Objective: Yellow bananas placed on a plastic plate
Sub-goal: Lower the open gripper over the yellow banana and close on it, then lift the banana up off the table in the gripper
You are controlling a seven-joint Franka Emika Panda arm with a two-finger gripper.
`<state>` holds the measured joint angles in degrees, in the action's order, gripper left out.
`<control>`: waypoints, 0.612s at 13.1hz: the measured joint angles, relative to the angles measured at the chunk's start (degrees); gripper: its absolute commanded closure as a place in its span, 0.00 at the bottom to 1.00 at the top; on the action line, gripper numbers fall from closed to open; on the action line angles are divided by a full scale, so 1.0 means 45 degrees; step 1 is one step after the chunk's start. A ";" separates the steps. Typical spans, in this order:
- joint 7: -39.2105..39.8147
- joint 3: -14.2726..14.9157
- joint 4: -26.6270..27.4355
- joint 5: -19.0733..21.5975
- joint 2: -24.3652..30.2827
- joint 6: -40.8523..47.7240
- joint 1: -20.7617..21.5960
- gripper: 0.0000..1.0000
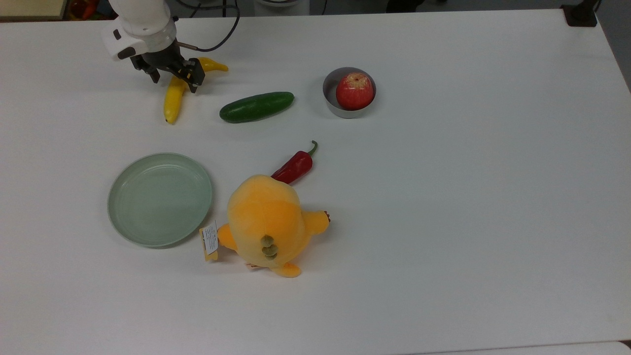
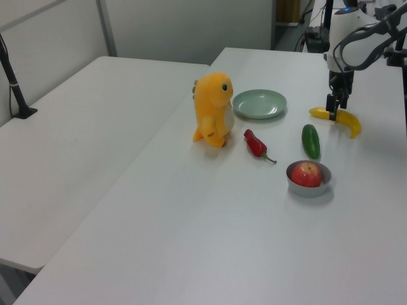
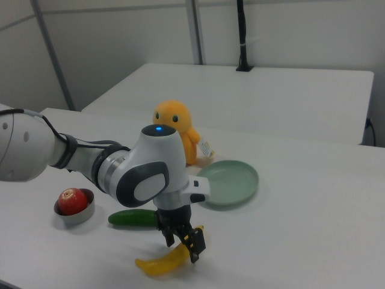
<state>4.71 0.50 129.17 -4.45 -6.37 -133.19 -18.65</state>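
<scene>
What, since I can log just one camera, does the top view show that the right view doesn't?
Top view's extra: the red chili pepper beside the plush toy, and from above, the gripper open with a finger on either side of the banana. Right view's extra: a second table behind with a black pole, and from the side, the fingertips down at the banana's level. Both share: the banana on the table, the bare mint-green plate, the cucumber, and the apple in the grey bowl.

White table (image 1: 443, 222) holds banana (image 1: 173, 98) upper left, cucumber (image 1: 256, 107), grey bowl (image 1: 333, 101), red chili (image 1: 295, 166), mint plate (image 1: 160, 199) and orange plush (image 1: 268, 224) lower left
</scene>
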 measured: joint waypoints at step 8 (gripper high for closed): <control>0.0072 0.0000 -0.0007 -0.0141 -0.0096 -0.0030 0.0000 0.76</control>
<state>5.04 0.50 129.14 -5.09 -6.81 -133.32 -18.65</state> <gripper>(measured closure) 0.670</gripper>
